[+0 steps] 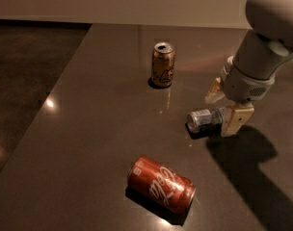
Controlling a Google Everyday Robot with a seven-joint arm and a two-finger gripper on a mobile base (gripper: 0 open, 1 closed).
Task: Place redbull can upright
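The redbull can (pixel 203 120), slim and silver-blue, lies on its side on the dark table (pixel 103 129), right of centre, with its silver end facing left. My gripper (pixel 224 107) hangs from the grey arm at the right, low over the can's right end. Its two tan fingers straddle the can: the near finger (pixel 235 120) stands against the can's right part and the far finger (pixel 214 92) is just behind it. The jaws are open around the can, not clamped on it.
A gold-brown can (pixel 163 65) stands upright at the back centre. A wider red can with white script (pixel 161 184) lies on its side at the front centre. The table's left edge runs diagonally beside a dark floor (pixel 26 81).
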